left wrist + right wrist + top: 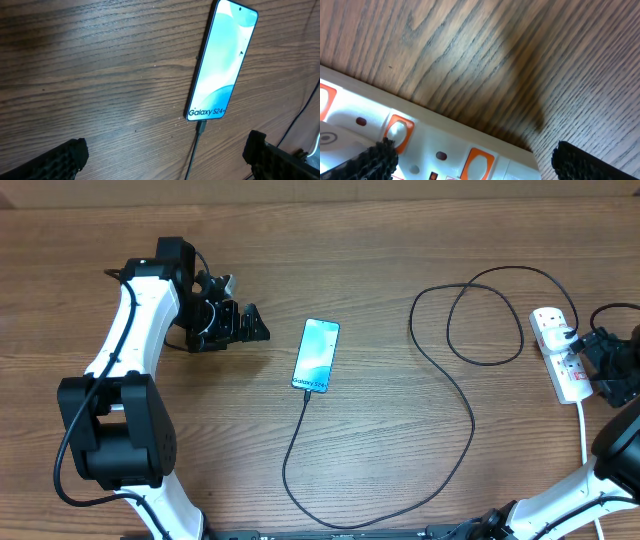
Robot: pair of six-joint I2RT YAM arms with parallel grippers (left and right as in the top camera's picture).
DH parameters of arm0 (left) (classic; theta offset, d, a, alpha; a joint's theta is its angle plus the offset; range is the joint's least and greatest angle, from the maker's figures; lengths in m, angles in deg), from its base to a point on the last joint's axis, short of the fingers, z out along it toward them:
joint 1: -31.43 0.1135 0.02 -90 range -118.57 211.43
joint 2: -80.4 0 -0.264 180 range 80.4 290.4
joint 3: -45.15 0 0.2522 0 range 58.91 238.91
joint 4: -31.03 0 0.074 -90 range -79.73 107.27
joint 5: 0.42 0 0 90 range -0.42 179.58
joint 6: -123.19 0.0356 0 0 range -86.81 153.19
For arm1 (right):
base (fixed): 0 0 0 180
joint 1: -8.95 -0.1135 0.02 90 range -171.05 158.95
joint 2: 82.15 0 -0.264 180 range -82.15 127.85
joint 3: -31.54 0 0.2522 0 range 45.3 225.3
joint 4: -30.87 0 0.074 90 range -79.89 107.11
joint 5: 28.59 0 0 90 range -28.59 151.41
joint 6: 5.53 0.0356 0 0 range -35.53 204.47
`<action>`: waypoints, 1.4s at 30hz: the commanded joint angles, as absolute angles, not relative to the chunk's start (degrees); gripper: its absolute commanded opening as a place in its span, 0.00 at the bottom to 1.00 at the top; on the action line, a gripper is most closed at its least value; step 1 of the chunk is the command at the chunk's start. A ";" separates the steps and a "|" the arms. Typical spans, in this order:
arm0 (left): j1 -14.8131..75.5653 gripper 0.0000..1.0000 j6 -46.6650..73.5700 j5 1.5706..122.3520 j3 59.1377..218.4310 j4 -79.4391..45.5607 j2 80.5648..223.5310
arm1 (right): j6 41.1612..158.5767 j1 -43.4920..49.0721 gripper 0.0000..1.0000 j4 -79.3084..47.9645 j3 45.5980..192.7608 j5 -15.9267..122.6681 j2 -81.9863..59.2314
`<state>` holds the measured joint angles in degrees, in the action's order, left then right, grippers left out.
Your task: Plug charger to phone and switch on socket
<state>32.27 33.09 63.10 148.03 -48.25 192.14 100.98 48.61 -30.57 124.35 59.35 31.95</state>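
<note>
The phone [316, 355] lies flat mid-table, its teal screen up and the "Galaxy S24" text at the near end. The charger [440, 380], a thin black cable, runs from the phone's near end in wide loops to the socket [558, 352] at the right edge. In the left wrist view the connector tip [201, 126] sits against the phone's [220, 60] lower edge. My left gripper [257, 324] [165, 162] is open, left of the phone and holding nothing. My right gripper [583, 352] [480, 165] hangs open over the socket [430, 142], near an orange-red switch [397, 131].
A thick white cord [583, 430] runs from the socket toward the near edge. Bare wooden table [400, 260] lies around the phone. The cable's loops cover the ground between the phone and the socket.
</note>
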 commanded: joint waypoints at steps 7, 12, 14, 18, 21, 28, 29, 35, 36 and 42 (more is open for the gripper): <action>32.14 1.00 32.96 63.21 148.12 -48.23 190.85 | 100.70 47.89 1.00 -31.97 122.45 60.05 34.38; 32.14 1.00 32.96 63.21 148.12 -48.23 190.85 | 100.61 47.89 1.00 -32.53 122.47 60.09 34.80; 32.14 1.00 32.96 63.21 148.12 -48.23 190.85 | 100.66 47.89 0.98 -33.19 122.51 60.11 34.77; 32.16 1.00 32.96 63.21 148.12 -48.23 190.85 | 100.98 48.02 0.91 -34.72 123.04 61.27 34.75; 32.14 1.00 32.96 63.21 148.12 -48.25 190.85 | 101.18 48.48 0.88 -35.88 124.72 61.42 33.92; 32.14 0.99 32.96 63.21 148.12 -48.23 190.85 | 102.47 50.36 0.94 -34.33 125.81 62.15 29.99; 32.14 1.00 32.96 63.23 148.12 -48.23 190.85 | 102.54 50.67 0.95 -34.00 125.81 62.10 29.79; 32.14 1.00 32.96 63.23 148.12 -48.23 190.85 | 102.64 51.02 0.97 -31.46 125.77 59.52 29.83; 32.14 1.00 32.96 63.23 148.12 -48.23 190.85 | 102.62 50.89 0.98 -31.00 125.77 58.91 29.90; 32.14 1.00 32.96 63.21 148.12 -48.23 190.85 | 102.16 49.90 0.98 -29.43 125.24 58.76 30.12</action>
